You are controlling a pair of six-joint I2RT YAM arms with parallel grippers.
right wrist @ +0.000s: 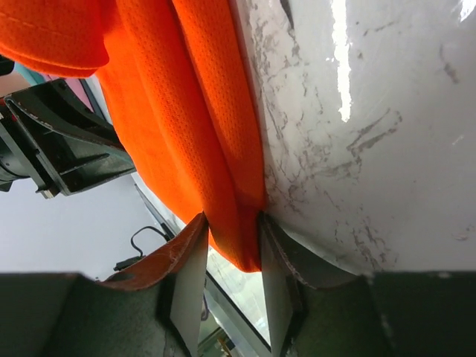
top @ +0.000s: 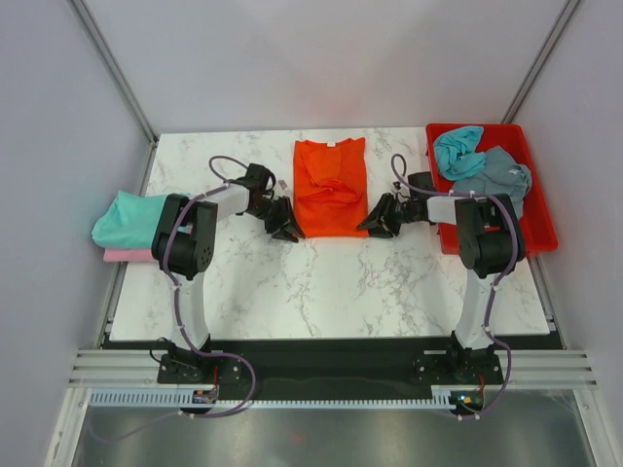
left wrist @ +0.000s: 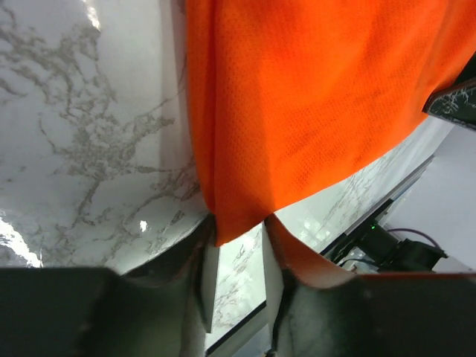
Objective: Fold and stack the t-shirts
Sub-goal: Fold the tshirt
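- Left end effector [top: 284, 229]: low at the near-left corner of the orange t-shirt [top: 331, 190]. Corner tip between its fingers [left wrist: 199, 256], touching both, gap showing below the tip. Clamped or not: cannot tell.
- Right end effector [top: 378, 222]: at the opposite near corner. Folded edge fills the space between its fingers [right wrist: 187, 260]. Reads as still closing on the cloth.
- Rest of the orange t-shirt lies ahead of both end effectors on the surface [top: 321, 292], part-folded, layers bunched mid-body.
- Risk 1: shallow bite on the left, only the tip inside. Likely to slip on lift, leaving 1 corner up, 1 down, fold skewed.
- Risk 2: right side pinching several layers. Could drag the whole bundle and open the fold already there.
- Risk 3: uneven lift between the 2 arms. Would twist the hem, crooked result.
- Risk 4: fingertips close to the marble. Could scrape, or miss the bottom layer.
- Around: teal t-shirt [top: 131, 219] on top of pink t-shirt [top: 127, 255], outward of the left end effector, well apart.
- Red tray [top: 540, 229] just outward of the right end effector, holding a crumpled blue t-shirt [top: 458, 151] and grey-blue t-shirt [top: 496, 175].
- In the way: tray wall close beside the right arm, a snag point on any outward swing.
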